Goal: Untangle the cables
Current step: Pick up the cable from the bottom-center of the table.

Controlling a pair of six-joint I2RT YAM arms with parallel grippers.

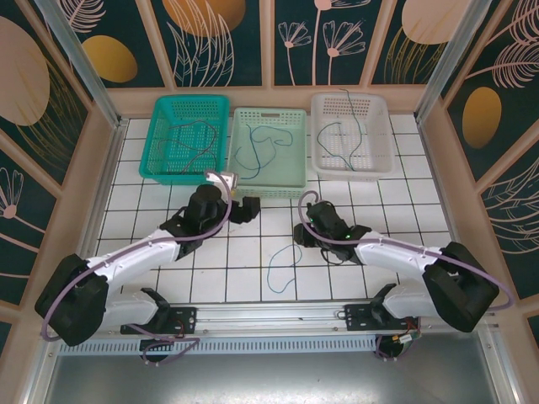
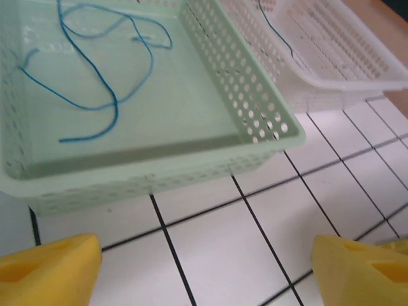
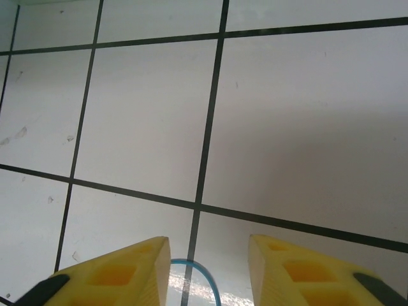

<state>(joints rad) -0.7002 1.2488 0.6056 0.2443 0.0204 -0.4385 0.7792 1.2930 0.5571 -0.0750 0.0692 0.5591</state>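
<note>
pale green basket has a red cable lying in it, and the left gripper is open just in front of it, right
Not quite. The cable lying in the pale green basket is a blue cable, not a red one; the left wrist view shows it clearly. The rest holds: the left gripper is open just in front of the basket.

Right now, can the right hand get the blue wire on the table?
Probably yes. The right hand hovers low over the table, its fingers apart, and the blue wire has a loop lying right between them, with nothing in the way.
</note>
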